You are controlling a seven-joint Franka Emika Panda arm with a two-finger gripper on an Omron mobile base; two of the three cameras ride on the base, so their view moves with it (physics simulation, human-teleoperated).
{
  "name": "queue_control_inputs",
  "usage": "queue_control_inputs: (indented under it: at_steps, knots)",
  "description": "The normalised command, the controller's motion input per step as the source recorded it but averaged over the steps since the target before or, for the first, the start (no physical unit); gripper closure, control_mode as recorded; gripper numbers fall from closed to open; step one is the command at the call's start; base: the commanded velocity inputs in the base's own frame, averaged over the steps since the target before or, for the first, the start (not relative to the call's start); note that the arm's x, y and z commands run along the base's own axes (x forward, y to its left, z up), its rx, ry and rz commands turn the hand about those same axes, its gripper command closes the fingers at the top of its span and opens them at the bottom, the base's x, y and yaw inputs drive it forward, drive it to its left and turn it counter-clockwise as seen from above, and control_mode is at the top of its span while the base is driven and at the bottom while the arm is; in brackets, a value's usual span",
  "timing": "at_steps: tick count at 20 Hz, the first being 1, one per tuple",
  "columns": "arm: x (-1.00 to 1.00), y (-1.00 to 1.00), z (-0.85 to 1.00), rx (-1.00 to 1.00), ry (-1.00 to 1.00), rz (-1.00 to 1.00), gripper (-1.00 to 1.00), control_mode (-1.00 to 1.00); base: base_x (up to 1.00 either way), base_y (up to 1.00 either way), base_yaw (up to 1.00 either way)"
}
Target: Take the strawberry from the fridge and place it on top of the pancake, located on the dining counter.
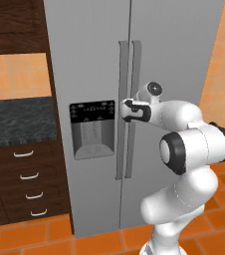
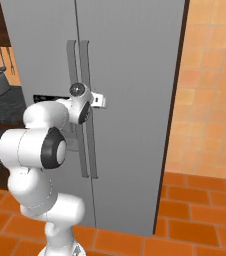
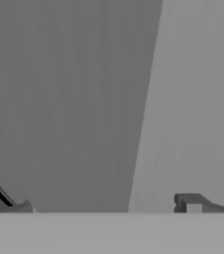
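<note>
**Grey fridge shut, claw up at its handles**

Grey steel fills the left base view: the fridge stands with both doors closed, two long vertical handles side by side down the middle seam, and a black-panelled water dispenser set into the left door. The white arm rises from the lower right and reaches to the handles; the claw sits right at them, about level with the dispenser's panel. Its fingertips are lost against the handles, so I cannot tell from here whether it grips one. To the left are dark wood drawers under a black tabletop, and orange tiles cover the floor.

From the right base view, the arm comes up from the lower left, and the hand lies against the handle pair at mid height. An orange tiled wall stands to the fridge's right.

Looking along the hand, flat grey door surface sits very close, with a paler band to one side. Two dark finger tips stand wide apart at the bottom, nothing visibly between them. The strawberry cannot be seen; the doors are closed.
</note>
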Motion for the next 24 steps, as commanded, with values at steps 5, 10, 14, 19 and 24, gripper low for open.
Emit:
queue_control_inputs:
  at_steps: [5,10,14,19,24]
  knots:
    - [0.48,-0.02,-0.15,0.01,-0.12,0.0,-1.0,-1.0,0.0,0.0,0.0]
    - [0.11,0.0,0.0,0.0,0.0,0.0,1.0,-1.0,0.0,0.0,0.0]
    - [-0.19,-0.06,0.0,0.0,0.01,-0.01,1.0,-1.0,0.0,0.0,0.0]
    - [-0.8,-0.54,0.0,0.0,0.08,-0.03,1.0,-1.0,0.0,0.0,0.0]
    - [-0.99,-0.77,0.01,0.0,0.06,0.0,1.0,-1.0,0.0,0.0,0.0]
